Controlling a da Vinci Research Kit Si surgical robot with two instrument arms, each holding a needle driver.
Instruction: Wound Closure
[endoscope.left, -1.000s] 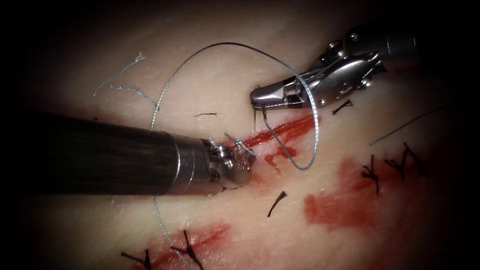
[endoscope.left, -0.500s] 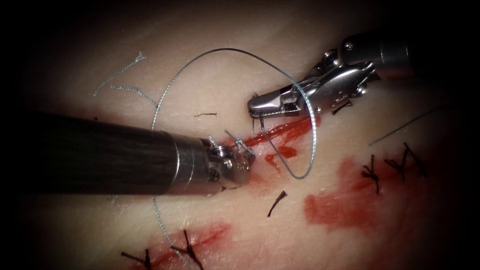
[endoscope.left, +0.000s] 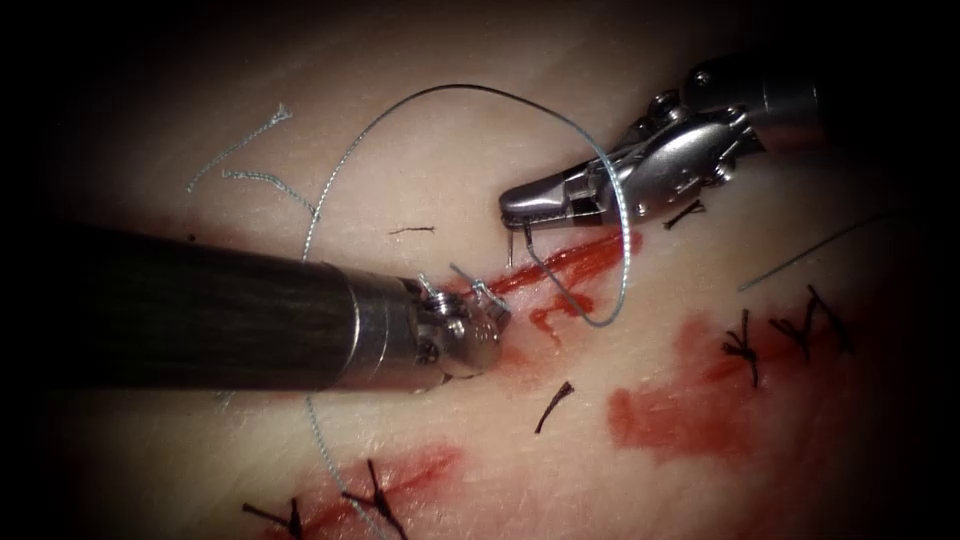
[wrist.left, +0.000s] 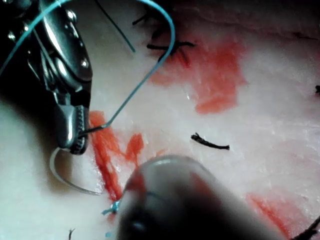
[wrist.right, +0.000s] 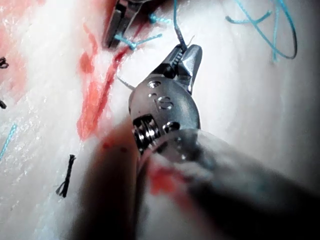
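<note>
While the right hand reaches in from the right above the cut, it pinches the curved needle near its blunt tail end, and the needle hangs free over the red fluid, not in the tissue. Pale thread arcs from the needle's tail up and round to the left. The left hand lies at the left end of the cut, gripping a short tuft of thread. Judging by this, a new stitch is being set up; the next move calls for aiming the needle's point at the edge of the cut
</note>
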